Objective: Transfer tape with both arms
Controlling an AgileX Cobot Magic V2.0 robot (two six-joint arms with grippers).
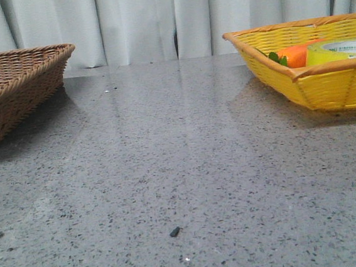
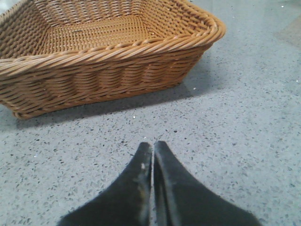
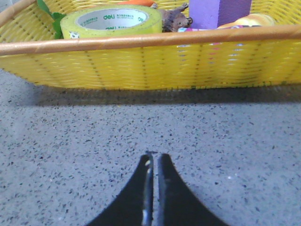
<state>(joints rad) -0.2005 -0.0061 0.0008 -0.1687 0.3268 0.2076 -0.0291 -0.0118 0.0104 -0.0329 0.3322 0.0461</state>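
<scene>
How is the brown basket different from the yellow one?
The brown basket is dark woven wicker; the yellow basket is bright yellow with an orange-tan rim. The brown one shows nothing inside, while the yellow one holds the tape, a carrot and other items. Both are shallow, woven and sit on the speckled table.

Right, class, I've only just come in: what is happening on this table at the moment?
Nothing is being handled yet. The tape lies flat in the yellow basket, beside a carrot and other small items. The right end effector is shut, low over the table in front of that basket. The left end effector, also shut, faces the brown basket, which looks empty.
</scene>
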